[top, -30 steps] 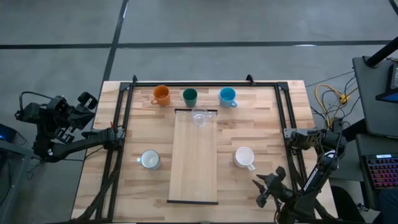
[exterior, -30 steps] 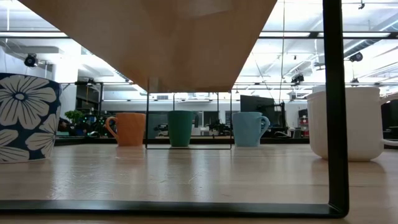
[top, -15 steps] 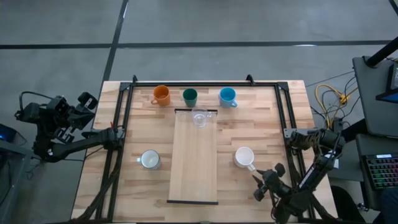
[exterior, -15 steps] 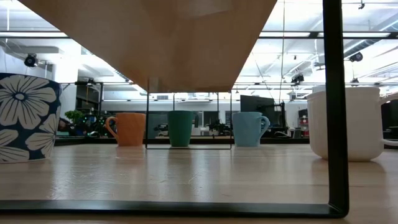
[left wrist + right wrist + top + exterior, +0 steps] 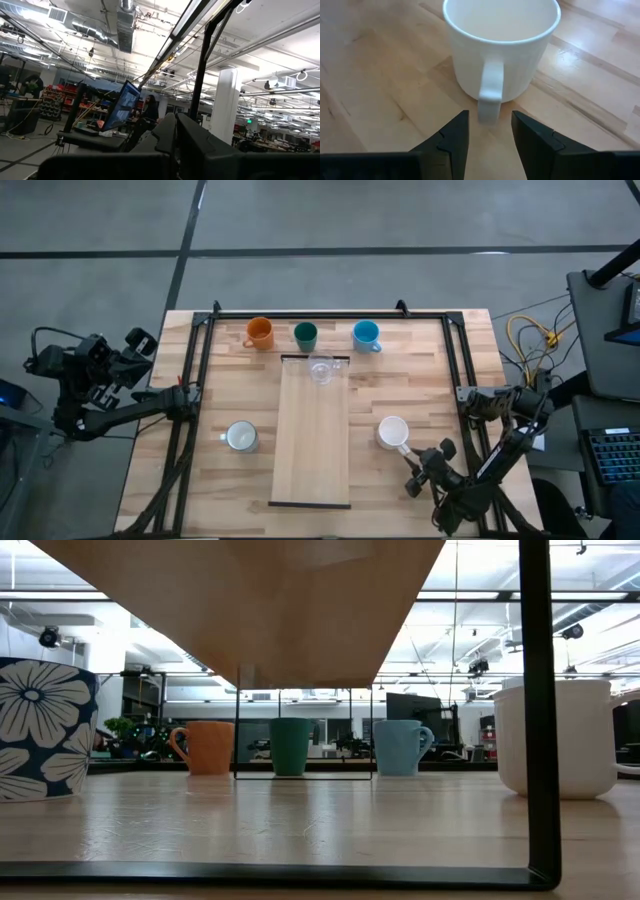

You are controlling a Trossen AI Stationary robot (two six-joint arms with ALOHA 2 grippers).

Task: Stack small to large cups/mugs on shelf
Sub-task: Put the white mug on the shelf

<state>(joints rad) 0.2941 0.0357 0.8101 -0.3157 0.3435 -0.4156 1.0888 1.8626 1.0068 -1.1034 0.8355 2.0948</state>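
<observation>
Bare planks separate the white mug from the shelf, leaving passage between

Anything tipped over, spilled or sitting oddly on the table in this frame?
Nothing stands out. The clear glass stands upright on the long pale wooden shelf, and the other five mugs stand upright on the table. The right end effector is open, lined up with the handle of the white ceramic mug.

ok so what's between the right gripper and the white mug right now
Only bare tabletop: in the right wrist view, the open right gripper faces the white mug, its handle just ahead of the fingertips, untouched.
</observation>
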